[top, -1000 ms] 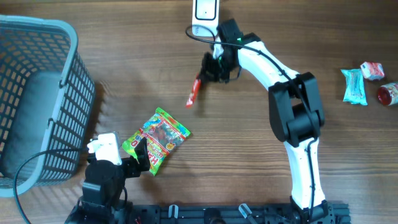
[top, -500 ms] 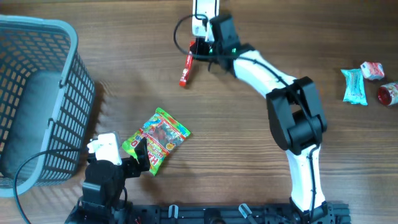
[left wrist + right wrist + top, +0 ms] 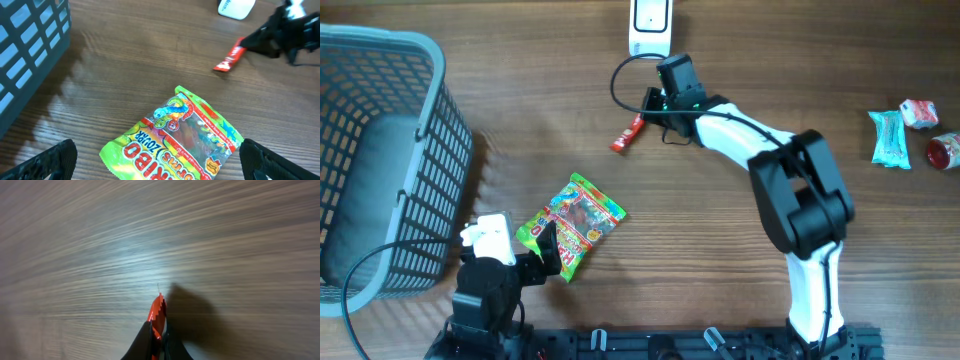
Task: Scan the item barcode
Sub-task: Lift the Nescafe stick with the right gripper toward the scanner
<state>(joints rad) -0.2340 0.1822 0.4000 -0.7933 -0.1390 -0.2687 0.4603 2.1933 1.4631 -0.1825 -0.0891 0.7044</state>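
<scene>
1. In the upper middle of the overhead frame, the right tool is pinched shut on one end of a thin red sachet. The wrist view shows the sachet's serrated edge standing up between the closed fingers.
2. The sachet's free end slants down and left toward the surface. I cannot tell whether it touches.
3. The sachet looks very light and floppy, with a film skin that is probably slick. Held by one end, it is likely to swing and twist. The flat crimped seal is the sound place to pinch, since that keeps the printed face bare.
4. The scanner sits at the top edge, just above the right tool. My guess is that the barcode side has yet to be turned squarely toward it.
5. At the lower left, the left tool stands spread wide and holds nothing. A gummy bag lies flat just ahead of it.
6. A basket fills the left edge.
</scene>
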